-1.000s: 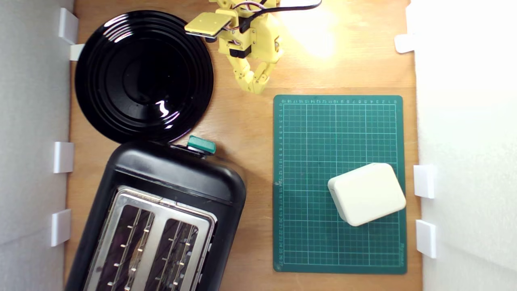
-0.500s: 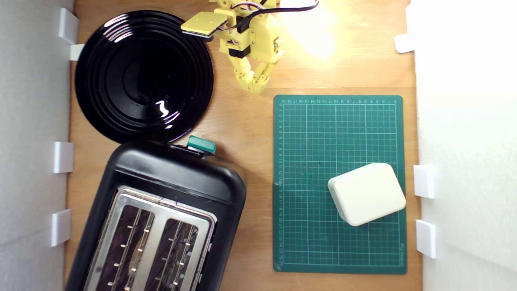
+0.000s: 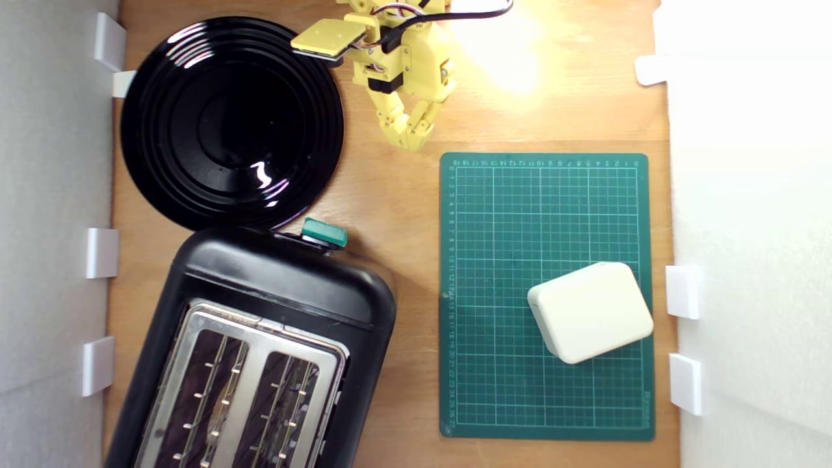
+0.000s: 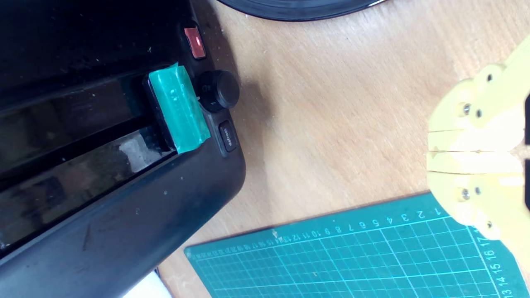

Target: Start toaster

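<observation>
Lab test bench: white foam walls (image 3: pixel 52 195), cutting mat (image 3: pixel 546 214).

Closed yellow tool (image 4: pixel 432 151) apart from the toaster (image 4: pixel 124 215) and its green lever (image 4: pixel 179 108)

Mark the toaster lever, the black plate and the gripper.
lever (image 4: pixel 179 108), wrist view, middle of its teal face
plate (image 3: pixel 231 123), exterior view, glossy centre
gripper (image 3: pixel 410 140), exterior view, at the closed tips of the yellow fingers

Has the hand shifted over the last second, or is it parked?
Hardly: the hand, shut, stayed in place in the exterior view, by the cutting mat's top edge, and the arm's flat plate slid toward that view's left over the black plate.
</observation>
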